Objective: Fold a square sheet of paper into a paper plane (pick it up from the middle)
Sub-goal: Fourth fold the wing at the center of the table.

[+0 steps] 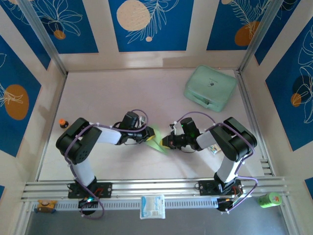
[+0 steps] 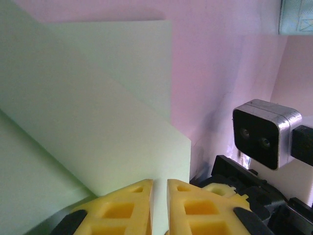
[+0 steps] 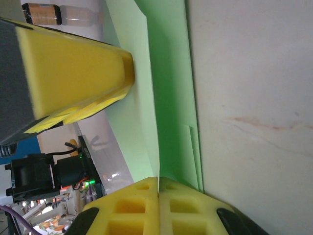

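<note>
The square sheet of paper (image 1: 157, 140) is light green and folded into a narrow pointed plane shape, held just above the table between the two arms. My left gripper (image 1: 149, 136) is part open around its left end; in the left wrist view a folded flap of the paper (image 2: 98, 122) runs into the narrow slot between the yellow fingers of the left gripper (image 2: 160, 182). My right gripper (image 1: 165, 142) is shut on the other end. In the right wrist view the paper's creased edge (image 3: 166, 73) enters the closed seam of the right gripper (image 3: 158, 178). A left finger (image 3: 73, 73) is on each side of the flap.
A mint-green rounded case (image 1: 210, 88) lies at the back right. A small orange-capped bottle (image 1: 63, 123) stands by the left wall. A white-and-blue packet (image 1: 152, 206) and a green can (image 1: 269, 199) sit past the near rail. Printed walls close in three sides.
</note>
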Controlling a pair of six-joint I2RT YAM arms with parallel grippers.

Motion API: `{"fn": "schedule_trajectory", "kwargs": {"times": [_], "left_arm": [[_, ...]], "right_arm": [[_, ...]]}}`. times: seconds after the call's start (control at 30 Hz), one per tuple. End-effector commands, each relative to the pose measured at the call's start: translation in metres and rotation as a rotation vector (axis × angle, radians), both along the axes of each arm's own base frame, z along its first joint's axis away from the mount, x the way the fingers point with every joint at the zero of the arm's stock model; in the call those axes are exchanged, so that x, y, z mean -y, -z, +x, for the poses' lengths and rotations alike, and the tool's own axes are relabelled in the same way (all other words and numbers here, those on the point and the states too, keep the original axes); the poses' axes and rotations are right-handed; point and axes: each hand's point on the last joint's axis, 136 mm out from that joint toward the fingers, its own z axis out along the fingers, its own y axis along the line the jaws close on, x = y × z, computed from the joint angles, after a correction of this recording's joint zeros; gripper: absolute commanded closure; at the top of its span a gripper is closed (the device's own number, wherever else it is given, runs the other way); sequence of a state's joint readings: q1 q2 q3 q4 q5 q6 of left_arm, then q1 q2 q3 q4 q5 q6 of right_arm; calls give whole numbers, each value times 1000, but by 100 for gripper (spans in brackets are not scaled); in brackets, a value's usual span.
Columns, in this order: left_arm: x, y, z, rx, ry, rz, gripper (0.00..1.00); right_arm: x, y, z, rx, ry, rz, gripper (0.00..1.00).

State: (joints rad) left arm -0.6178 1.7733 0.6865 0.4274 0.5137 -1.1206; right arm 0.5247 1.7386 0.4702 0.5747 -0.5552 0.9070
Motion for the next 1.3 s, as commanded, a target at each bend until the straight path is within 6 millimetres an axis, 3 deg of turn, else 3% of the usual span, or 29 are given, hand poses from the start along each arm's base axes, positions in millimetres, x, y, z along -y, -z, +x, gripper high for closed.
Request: {"fn": "schedule_trajectory", "kwargs": {"times": [0.0, 0.43, 1.27], "left_arm": [[5, -2, 7, 21, -2, 3, 84], [7, 1, 8, 17, 11, 12, 84], [4, 24, 2, -44, 53, 91, 85]], "right_arm": [[-1, 0, -3, -45, -18, 3, 97], [2, 9, -3, -84, -8, -34, 97], [5, 14, -4, -97, 2, -56, 96]]}}
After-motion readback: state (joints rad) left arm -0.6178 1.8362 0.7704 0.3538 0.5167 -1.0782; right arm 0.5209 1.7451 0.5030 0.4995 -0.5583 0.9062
